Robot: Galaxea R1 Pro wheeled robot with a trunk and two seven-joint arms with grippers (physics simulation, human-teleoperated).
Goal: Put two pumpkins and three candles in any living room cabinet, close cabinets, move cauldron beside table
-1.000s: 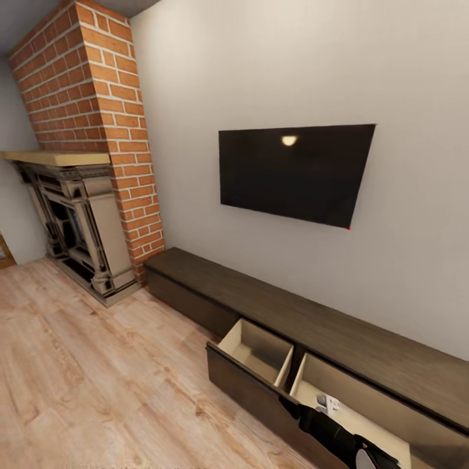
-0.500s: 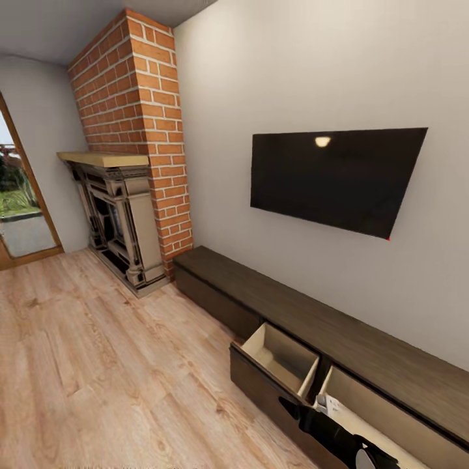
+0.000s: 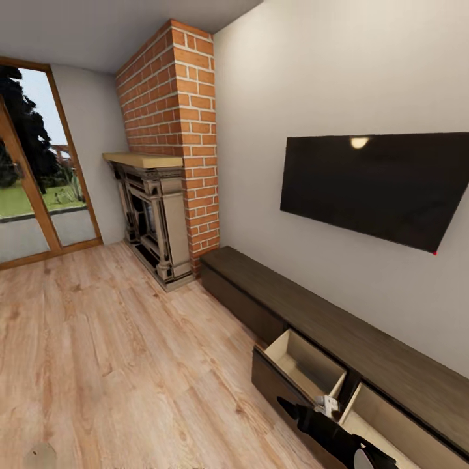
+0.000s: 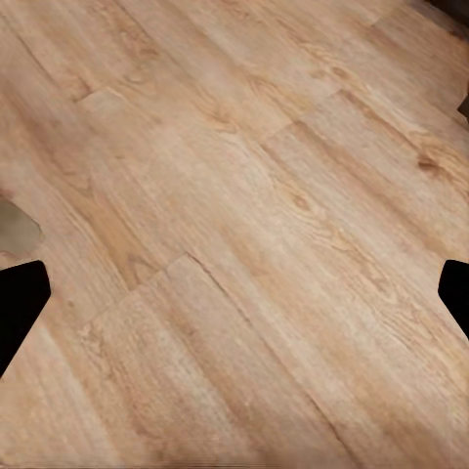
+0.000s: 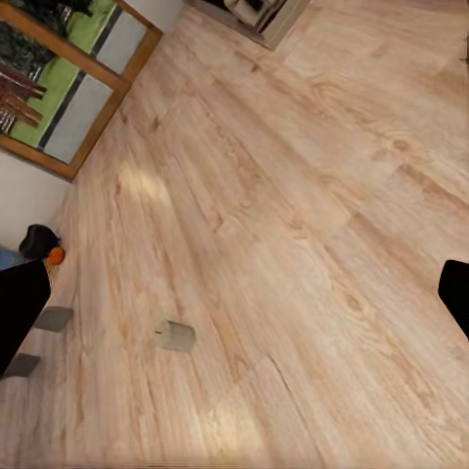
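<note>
Panning is what the last second amounts to: the head view is swinging leftward, so the TV (image 3: 374,189), brick column (image 3: 172,130) and fireplace (image 3: 151,215) are sliding right in the picture and a glass door (image 3: 32,176) is coming into sight. That is the camera turning, not the furniture moving. My reading is that the robot is turning away from the cabinet (image 3: 339,339) to fetch the next item.

Two cabinet drawers (image 3: 306,365) are standing pulled out, their pale interiors looking bare as far as they show, so the closing step is not yet done. The right arm (image 3: 326,426) is hanging just in front of the open drawers.

Right pincer (image 5: 234,293): its dark fingertips are sitting at opposite edges of the right wrist view, spread wide, with nothing between them. Left pincer (image 4: 234,293): likewise spread and holding nothing, with floor (image 4: 234,195) below it.

Well beyond the right pincer, across the floor, a small black rounded shape (image 5: 37,239) is sitting with an orange spot (image 5: 56,256) touching it; these may be the cauldron and a pumpkin, but they are too small to confirm. Nearer the pincer, a short pale cylinder (image 5: 176,336) is lying on the floor, possibly a candle.

Nothing is blocking the way across the planks; the open drawers are the main thing to avoid clipping while turning.
</note>
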